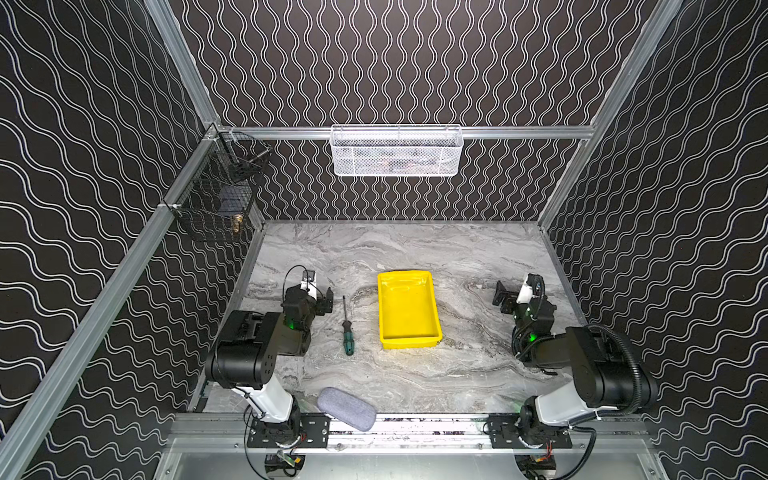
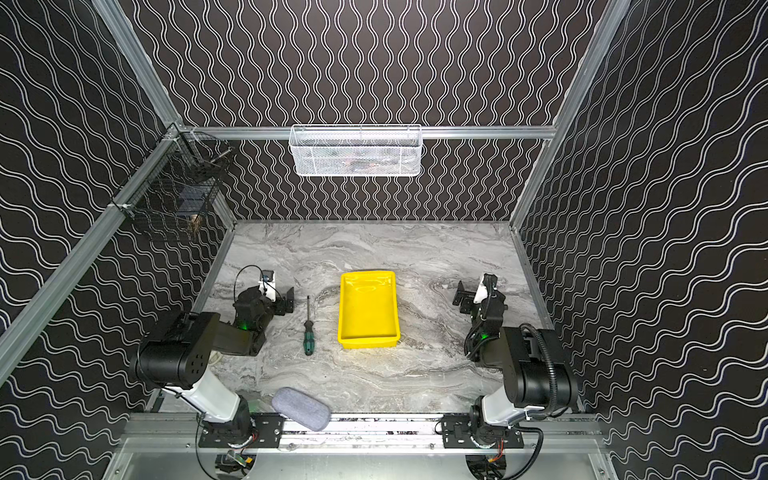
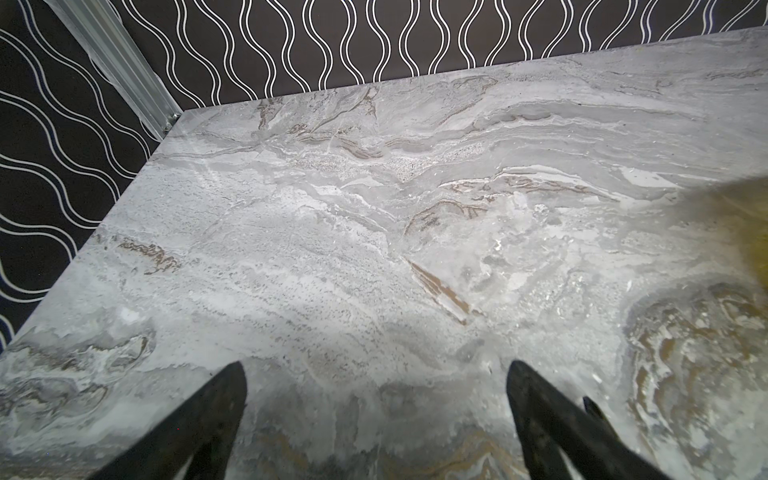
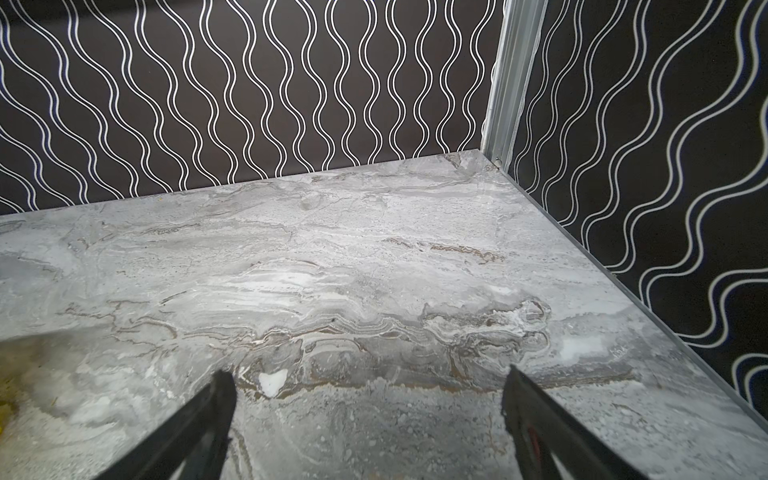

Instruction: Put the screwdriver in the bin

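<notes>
screwdriver (image 1: pixel 345 326) lies flat on the tabletop left of centre, just beside the bin (image 1: pixel 409 341), handle toward the front edge. left gripper (image 1: pixel 325 302) and right gripper (image 1: pixel 503 297) both gape empty. likely light, stiff, apt to roll; grasp the thick handle.

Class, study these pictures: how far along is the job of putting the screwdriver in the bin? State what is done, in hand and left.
Done: nothing. The screwdriver lies on the table beside the bin, which is empty. In hand: nothing. The left gripper and right gripper are both open and hold nothing. Left: grasp the screwdriver, carry it over and release it in the bin.
</notes>
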Robot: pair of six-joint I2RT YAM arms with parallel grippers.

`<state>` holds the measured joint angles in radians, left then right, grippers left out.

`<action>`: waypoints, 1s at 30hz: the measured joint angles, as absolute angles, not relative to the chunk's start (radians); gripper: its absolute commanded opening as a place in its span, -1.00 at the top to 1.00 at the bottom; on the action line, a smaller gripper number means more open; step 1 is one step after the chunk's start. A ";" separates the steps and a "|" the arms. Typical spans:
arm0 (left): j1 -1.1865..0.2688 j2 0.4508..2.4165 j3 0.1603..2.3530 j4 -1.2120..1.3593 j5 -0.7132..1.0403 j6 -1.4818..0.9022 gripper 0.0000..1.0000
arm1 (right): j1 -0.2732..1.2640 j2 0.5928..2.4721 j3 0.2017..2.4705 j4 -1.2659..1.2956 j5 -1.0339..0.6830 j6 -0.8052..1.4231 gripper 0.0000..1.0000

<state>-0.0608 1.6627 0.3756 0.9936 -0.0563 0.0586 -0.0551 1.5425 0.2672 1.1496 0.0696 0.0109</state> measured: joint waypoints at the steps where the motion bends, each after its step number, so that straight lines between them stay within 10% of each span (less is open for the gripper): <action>1: -0.061 1.663 0.376 0.994 -0.056 0.059 -0.98 | -0.055 1.542 0.267 1.150 0.070 0.011 -0.99; 16: -0.142 1.341 0.450 0.735 -0.378 -0.005 -0.98 | -0.055 1.495 0.273 1.107 0.071 0.011 -0.99; 30: -0.155 1.086 0.920 -0.342 -0.240 -0.418 -0.98 | -0.055 1.104 0.815 0.119 -0.104 0.122 -0.99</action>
<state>-0.1547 1.0863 0.9195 -0.3416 -0.2398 -0.4183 -0.0551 1.1042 0.8146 0.1188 -0.1043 0.1219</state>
